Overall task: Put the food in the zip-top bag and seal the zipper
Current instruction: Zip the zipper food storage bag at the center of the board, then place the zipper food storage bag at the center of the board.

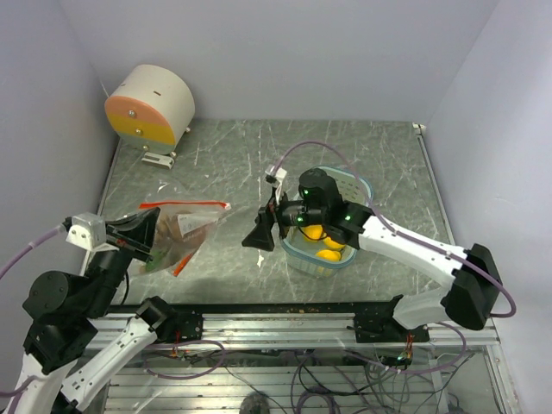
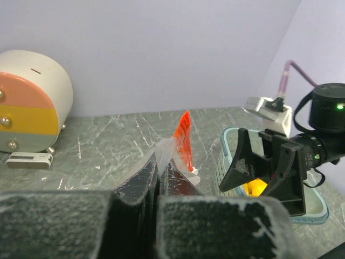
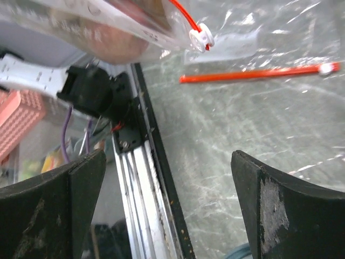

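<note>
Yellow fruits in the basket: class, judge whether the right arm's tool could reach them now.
Probably yes: the right tool is open and empty beside the basket; the yellow fruits lie uncovered.

bag [image 1: 185, 226] held up by left gripper, left of centre, perhaps fruit inside | basket [image 1: 360, 188] right of centre, fruits [image 1: 328, 254] in it | right gripper [image 1: 259, 237] between bag and basket | left gripper [image 1: 151, 235] at bag's left edge | drum [image 1: 148, 108] in far left corner

The scene holds one clear zip-top plastic bag [image 1: 191, 222], one pale teal plastic basket [image 1: 366, 185], three yellow-orange round fruits [image 1: 329, 254] showing (part of the basket is hidden), and one cream cylindrical drum [image 1: 151, 105].
</note>
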Tool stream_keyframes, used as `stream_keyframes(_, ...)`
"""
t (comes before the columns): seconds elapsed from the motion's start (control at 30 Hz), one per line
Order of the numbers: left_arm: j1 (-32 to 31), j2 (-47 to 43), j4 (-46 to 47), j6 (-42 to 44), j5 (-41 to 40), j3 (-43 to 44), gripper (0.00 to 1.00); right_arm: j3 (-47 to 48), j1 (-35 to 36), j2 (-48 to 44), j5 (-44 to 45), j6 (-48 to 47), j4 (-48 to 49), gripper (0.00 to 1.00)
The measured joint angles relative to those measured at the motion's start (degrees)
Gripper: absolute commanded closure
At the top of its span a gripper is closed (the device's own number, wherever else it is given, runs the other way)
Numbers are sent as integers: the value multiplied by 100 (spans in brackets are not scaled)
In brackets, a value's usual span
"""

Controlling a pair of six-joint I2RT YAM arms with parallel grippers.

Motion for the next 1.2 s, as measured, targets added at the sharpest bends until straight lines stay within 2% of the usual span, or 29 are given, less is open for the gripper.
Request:
stream_keyframes(0.23,0,610,457,-466,-369,-111,93,98,-7,-597,1270,234,-114,0)
stream_keyframes(0.4,0,1567,1156,-765,-756,-264,93,101,-44,-776,1932,289,-332,0)
stream_keyframes(0.57,9,3318,2463,-798,-1226,-328,90,101,-96,-850,2396,280,-612,0)
stream_keyframes(0.73,98,5259,3622,-546,-1349,-81,76,96,-168,-1045,2706,238,-802,0)
stream_keyframes(0.87,356,6306,4203,-507,-1263,131,73,66,-225,-1185,2828,219,-839,0)
stream_keyframes(0.97,682,6627,4505,-568,-1123,138,54,2,-249,-1200,2822,210,-841,0)
stream_keyframes(1.03,911,6662,4656,-651,-1010,138,13,-55,-254,-1187,2787,210,-844,0)
stream_keyframes(1.07,979,6638,4677,-656,-977,138,1,-70,-256,-1172,2774,210,-841,0)
stream_keyframes(1.2,1191,6229,4540,-850,-894,131,0,-72,-262,-960,2509,208,-774,0)
